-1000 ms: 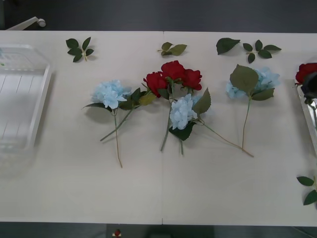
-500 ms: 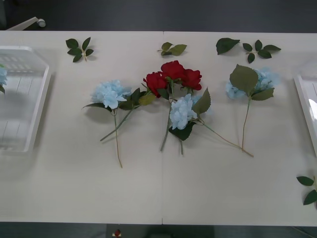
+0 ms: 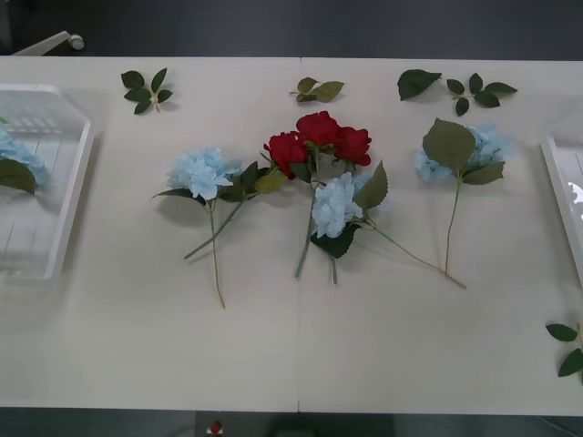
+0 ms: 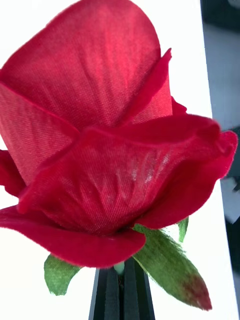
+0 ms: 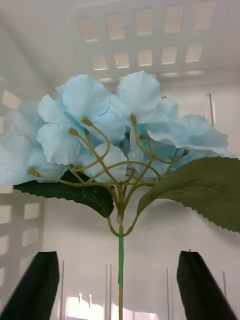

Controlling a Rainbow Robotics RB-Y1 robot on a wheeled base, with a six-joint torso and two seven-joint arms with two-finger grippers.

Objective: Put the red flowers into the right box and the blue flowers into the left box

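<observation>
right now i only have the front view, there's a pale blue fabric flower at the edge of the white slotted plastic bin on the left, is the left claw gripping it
observer: No. The left claw is open. The green stem of the pale blue fabric flower runs between its black fingers, touching neither.
operator: is it inside the bin
observer: In the left wrist view, the walls of the white slotted plastic bin rise behind and beside the bloom.
operator: and the right claw
observer: The right claw is shut on the stem of a deep red fabric rose.
</observation>
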